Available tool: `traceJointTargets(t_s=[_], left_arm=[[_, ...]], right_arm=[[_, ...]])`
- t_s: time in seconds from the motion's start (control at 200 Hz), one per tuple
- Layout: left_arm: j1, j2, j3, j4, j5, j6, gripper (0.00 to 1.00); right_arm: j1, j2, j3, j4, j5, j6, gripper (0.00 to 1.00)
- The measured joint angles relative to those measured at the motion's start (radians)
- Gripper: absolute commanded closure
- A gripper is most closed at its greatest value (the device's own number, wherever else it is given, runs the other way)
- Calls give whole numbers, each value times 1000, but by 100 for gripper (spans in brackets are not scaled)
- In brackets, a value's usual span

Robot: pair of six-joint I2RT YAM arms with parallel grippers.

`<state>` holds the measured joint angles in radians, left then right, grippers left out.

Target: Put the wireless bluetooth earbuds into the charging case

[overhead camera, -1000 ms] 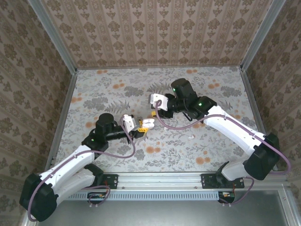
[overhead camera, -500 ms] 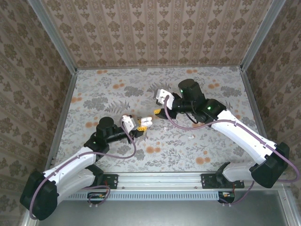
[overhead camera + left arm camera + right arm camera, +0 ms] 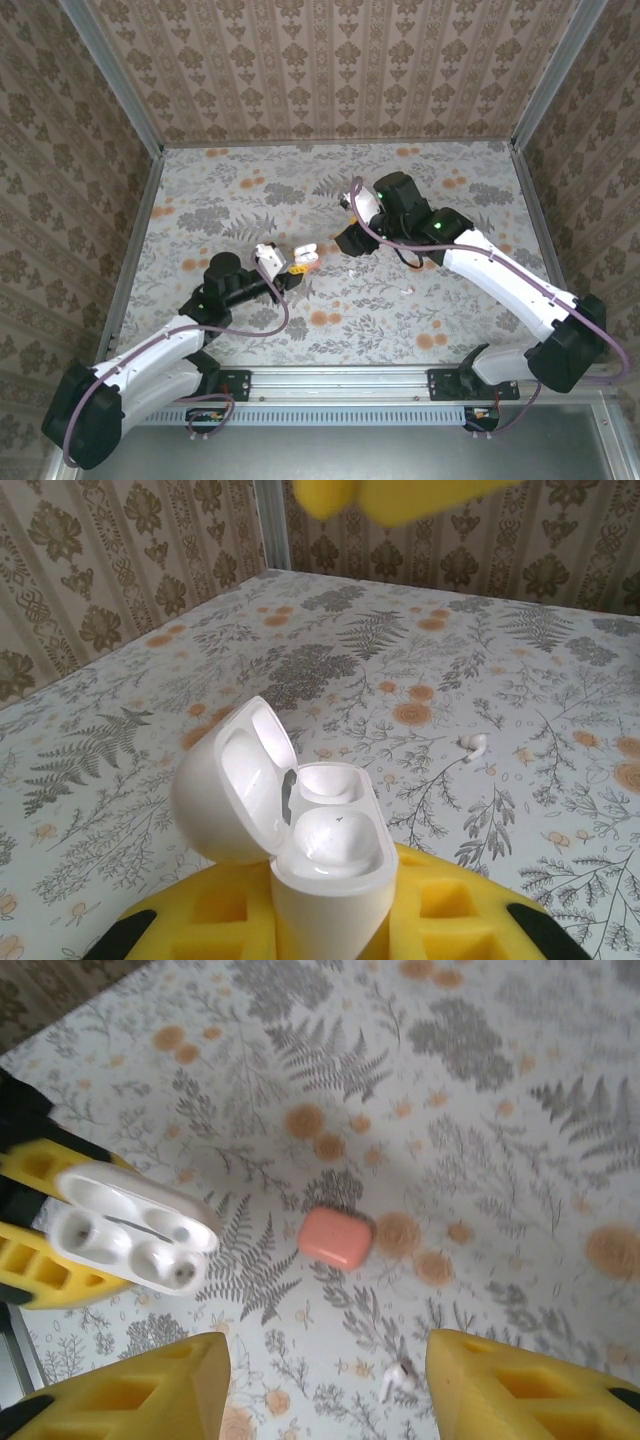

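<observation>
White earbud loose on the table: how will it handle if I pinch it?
The white earbud looks tiny and glossy, so it may squirt out of a pinch. Rounded head, thin stem: a nudge would likely spin it.

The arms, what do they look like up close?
The left arm and right arm match: white shells, black joints, green lights, a looping purple cable each. Their fingers are yellow blocks with square pockets.
</observation>
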<state>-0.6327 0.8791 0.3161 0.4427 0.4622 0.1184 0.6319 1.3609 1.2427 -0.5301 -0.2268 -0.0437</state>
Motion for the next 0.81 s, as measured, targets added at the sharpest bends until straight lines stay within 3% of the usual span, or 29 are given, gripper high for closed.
traceJointTargets(t_s=[0.44,0.805], left_arm=[[0,-18,-1,-10,-19,-3,87],[0,-32,-3,-33,-34,-7,87]], right_arm=[[-33,185,17,-181,34,213,50],[-43,389,166,-333,66,287,52]])
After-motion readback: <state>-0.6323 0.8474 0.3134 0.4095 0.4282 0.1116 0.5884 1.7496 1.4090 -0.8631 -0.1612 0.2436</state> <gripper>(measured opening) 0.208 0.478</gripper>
